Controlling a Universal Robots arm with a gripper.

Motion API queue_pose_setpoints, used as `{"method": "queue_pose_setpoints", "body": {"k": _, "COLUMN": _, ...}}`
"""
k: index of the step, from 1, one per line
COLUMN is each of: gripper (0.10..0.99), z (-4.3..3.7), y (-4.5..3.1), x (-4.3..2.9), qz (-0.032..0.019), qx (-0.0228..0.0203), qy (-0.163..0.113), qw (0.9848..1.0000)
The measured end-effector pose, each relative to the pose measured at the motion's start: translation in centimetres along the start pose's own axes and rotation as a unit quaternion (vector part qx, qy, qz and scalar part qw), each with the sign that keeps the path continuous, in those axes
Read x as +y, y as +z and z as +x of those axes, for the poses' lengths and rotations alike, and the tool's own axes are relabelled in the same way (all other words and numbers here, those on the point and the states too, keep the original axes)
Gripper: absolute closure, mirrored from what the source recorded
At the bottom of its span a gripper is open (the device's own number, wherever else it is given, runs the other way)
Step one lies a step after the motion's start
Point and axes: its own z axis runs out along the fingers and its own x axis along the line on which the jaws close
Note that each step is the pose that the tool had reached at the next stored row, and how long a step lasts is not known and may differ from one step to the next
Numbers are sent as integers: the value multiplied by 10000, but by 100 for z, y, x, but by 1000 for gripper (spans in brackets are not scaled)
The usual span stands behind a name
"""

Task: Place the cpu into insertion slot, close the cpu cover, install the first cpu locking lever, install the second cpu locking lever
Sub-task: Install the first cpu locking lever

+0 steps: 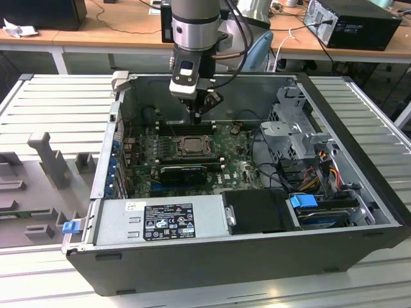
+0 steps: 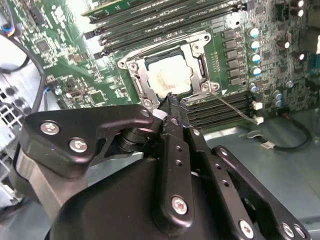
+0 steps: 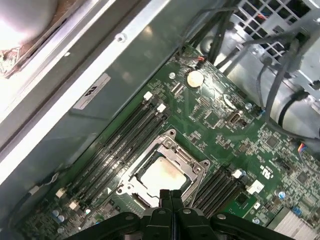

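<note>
Both fingers [image 3: 164,197], pressed together, hang over an edge of the cpu cover [image 3: 182,156].

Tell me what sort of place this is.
Probably a robotics lab or electronics workshop. An open desktop computer case lies on a slatted metal table. The wooden desks behind carry another computer. A robot arm holds its gripper over the motherboard.

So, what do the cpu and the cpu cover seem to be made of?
The cpu: metal lid, it seems; pale silvery-grey, matte, with a soft glare. The cpu cover: likely stamped sheet steel; thin silvery frame, brighter glints along its edges and corners.
</note>
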Motion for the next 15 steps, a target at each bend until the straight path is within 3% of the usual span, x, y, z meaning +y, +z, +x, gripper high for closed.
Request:
{"method": "queue_pose_setpoints", "body": {"k": 5, "gripper": 980, "z": 0, "y": 2, "x": 0, "qz": -12, "qx": 20, "qy": -506, "qw": 9987}}
{"method": "queue_pose_setpoints", "body": {"k": 9, "gripper": 980, "z": 0, "y": 3, "x": 0, "qz": -19, "qx": 33, "qy": -828, "qw": 9966}}
{"method": "queue_pose_setpoints", "body": {"k": 13, "gripper": 980, "z": 2, "y": 6, "x": -2, "qz": -33, "qx": 57, "qy": -1438, "qw": 9896}}
{"method": "queue_pose_setpoints", "body": {"k": 15, "gripper": 980, "z": 2, "y": 7, "x": -2, "qz": -36, "qx": 63, "qy": -1576, "qw": 9875}}
